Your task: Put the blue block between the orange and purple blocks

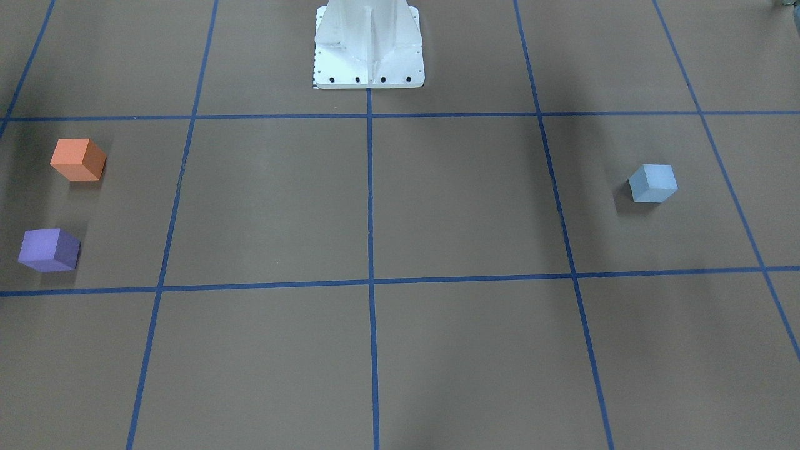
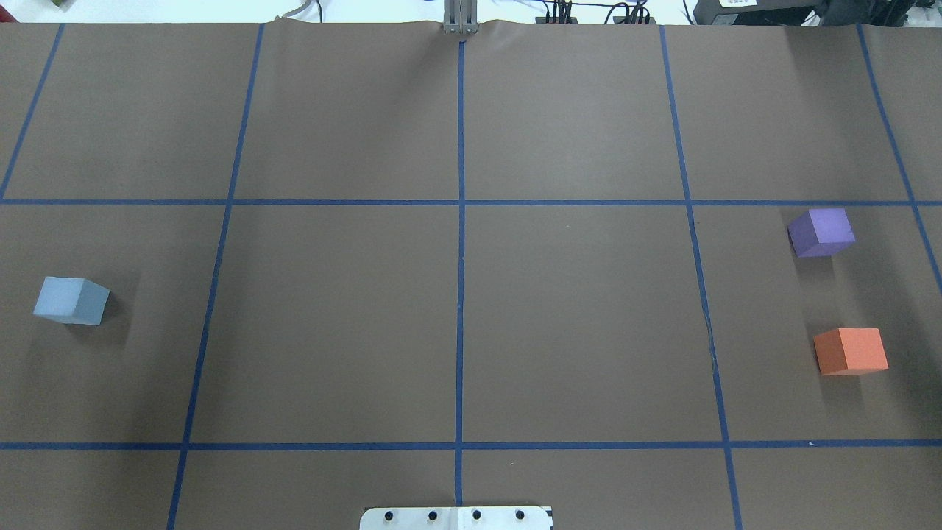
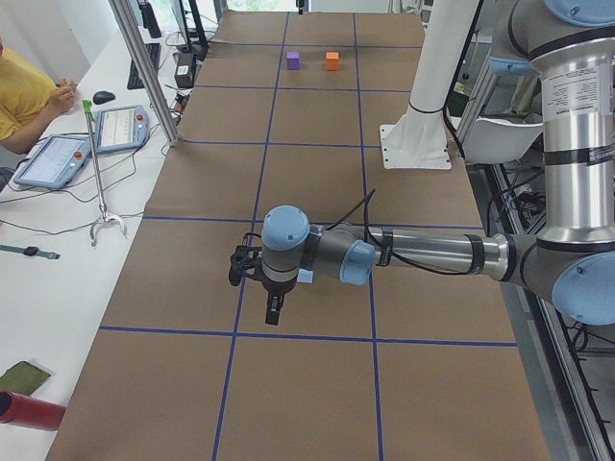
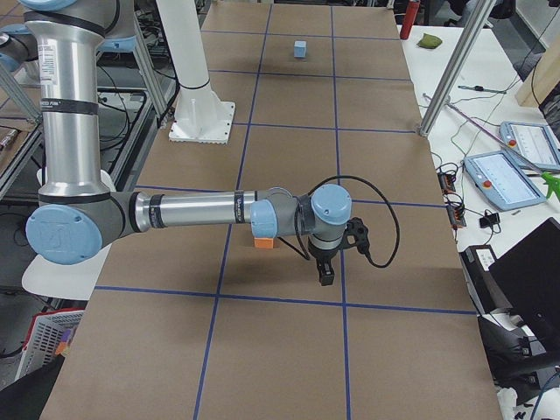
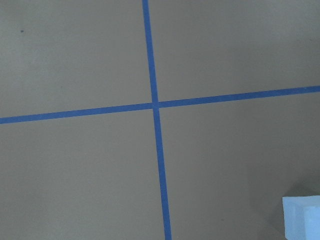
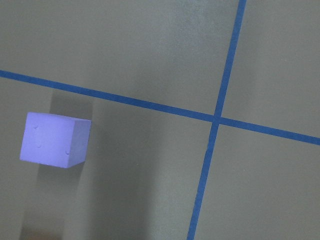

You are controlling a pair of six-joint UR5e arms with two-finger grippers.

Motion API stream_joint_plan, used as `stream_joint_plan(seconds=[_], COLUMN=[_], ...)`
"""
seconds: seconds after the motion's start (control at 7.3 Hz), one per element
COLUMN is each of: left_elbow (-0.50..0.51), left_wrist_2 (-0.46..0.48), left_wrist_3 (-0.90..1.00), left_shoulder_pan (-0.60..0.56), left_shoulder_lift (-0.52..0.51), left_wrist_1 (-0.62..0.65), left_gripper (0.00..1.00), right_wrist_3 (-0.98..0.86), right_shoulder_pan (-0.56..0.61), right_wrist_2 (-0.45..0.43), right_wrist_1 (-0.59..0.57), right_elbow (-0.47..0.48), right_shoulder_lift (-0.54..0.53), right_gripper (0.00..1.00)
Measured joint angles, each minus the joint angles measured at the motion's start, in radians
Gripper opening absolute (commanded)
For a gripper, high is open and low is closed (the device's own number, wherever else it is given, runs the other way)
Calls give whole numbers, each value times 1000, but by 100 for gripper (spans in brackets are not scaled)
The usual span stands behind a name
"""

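The blue block [image 2: 71, 300] rests flat, far out on the left side of the robot pedestal [image 2: 456, 517]. It is a cube: no long axis, faces turned slightly off the tape grid [image 2: 460, 294]. The orange block [image 2: 851, 351] and purple block [image 2: 821, 232] lie far to the pedestal's right, a gap between them. The left gripper [image 3: 274, 309] hovers near the blue block; its opening cannot be told, and no block is held. Judged step: pre-grasp. Next: centre over the cube, square fingers to opposite faces, descend.

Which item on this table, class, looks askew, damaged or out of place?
Nothing is spilled or damaged. The blue block and purple block sit turned against the tape grid; the tape line beside the orange block has a small kink.
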Motion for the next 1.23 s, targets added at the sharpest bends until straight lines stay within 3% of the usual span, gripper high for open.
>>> stream_joint_plan(seconds=[0.68,1.23], left_elbow=[-9,-4], left_wrist_2=[-11,-20], left_wrist_3=[-47,-78], left_shoulder_pan=[-8,14], left_shoulder_lift=[62,56], left_wrist_1=[-146,-175], left_gripper=[99,100], right_wrist_3=[-2,5], right_shoulder_pan=[-3,-8], right_wrist_2=[-5,-4], right_wrist_1=[91,152], right_elbow=[-6,-22], right_shoulder_lift=[-16,-27], right_gripper=[100,100])
